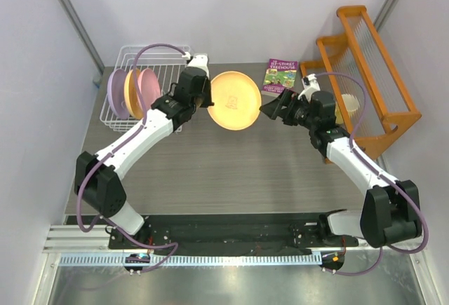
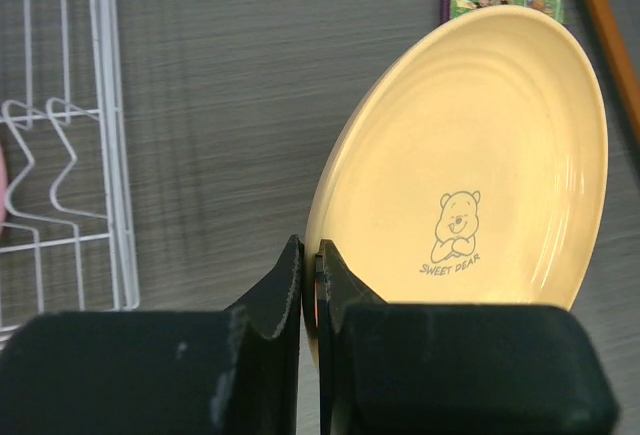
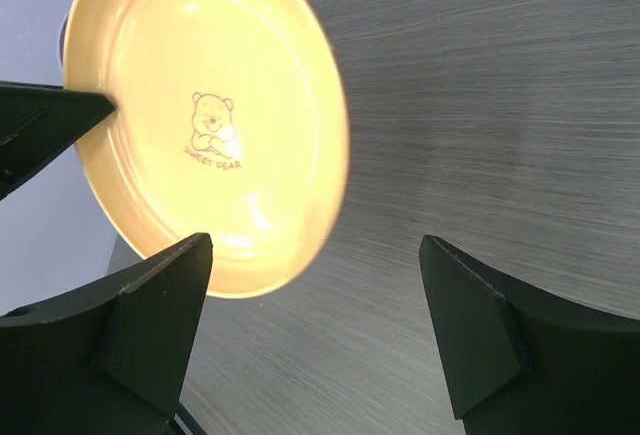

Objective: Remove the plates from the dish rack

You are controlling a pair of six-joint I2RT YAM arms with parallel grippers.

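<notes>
While the left hand [image 2: 311, 255] pinches the plate [image 1: 233, 100] at its rim, the spread right hand [image 3: 315, 245] should take the far edge squarely.

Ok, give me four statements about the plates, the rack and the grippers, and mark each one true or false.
1. The left gripper is shut on the rim of the held yellow plate. True.
2. The right gripper is clamped on that plate too. False: its jaws stand wide open.
3. The dish rack holds three plates. True: the purple plate, a second yellow plate and the pink plate.
4. The book lies inside the rack. False: it lies on the table.
</notes>
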